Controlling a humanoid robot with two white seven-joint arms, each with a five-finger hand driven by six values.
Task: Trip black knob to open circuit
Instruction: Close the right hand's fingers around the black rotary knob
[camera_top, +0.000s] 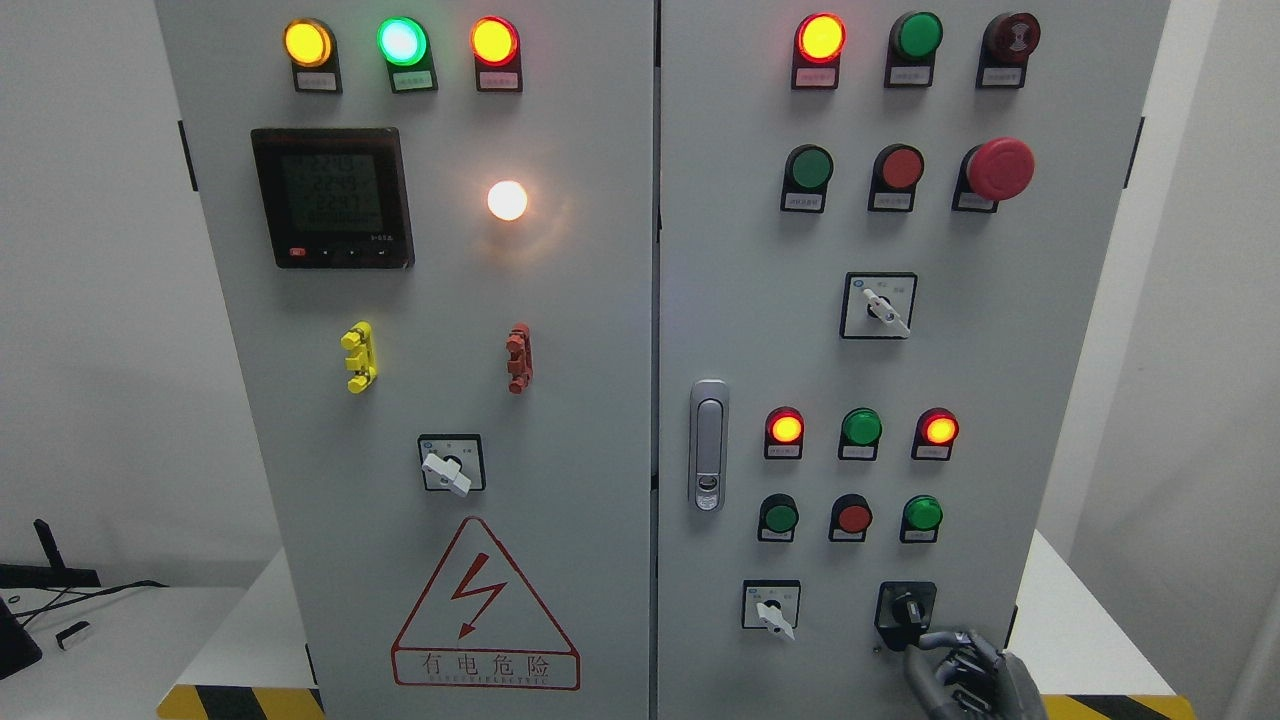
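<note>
One robot hand (960, 672), the right, is reaching up from the lower right corner of the cabinet's right door (740, 300), fingers curled loosely, one fingertip lying just under the black knob (906, 610) and nothing clamped yet. No left arm is showing. That knob is sitting in a black square plate near the door's bottom right corner, below the green lamp (921, 514) and right of a white selector switch (771, 607). It is looking like a rigid plastic rotary handle, likely light but stiffly detented and smooth, so pinching its raised bar from both sides is appearing the soundest hold. Its long axis is appearing roughly upright, though blur is preventing certainty.
</note>
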